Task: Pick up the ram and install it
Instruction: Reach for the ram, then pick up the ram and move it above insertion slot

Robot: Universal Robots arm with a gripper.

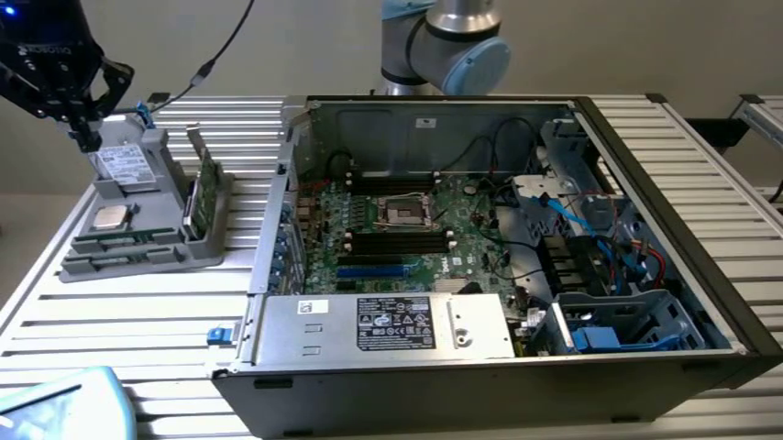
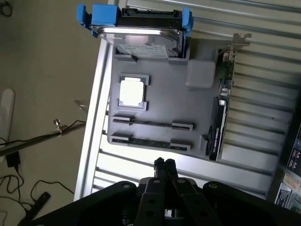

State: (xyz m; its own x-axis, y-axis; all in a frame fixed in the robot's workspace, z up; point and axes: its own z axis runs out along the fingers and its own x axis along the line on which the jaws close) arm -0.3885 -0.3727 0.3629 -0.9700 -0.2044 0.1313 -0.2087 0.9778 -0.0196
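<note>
Hovering above the grey tray point(image 2: 164, 101), the hand point(image 2: 164, 164) is empty, fingers together; the ram point(image 2: 149, 142) sits slotted there.

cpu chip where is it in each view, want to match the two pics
Exterior view: cpu chip on the grey tray at the exterior view's left, beside the hard drive.
Wrist view: cpu chip on the same tray, between the hard drive and the two long slots.
Shared landmark: the hard drive.
</note>
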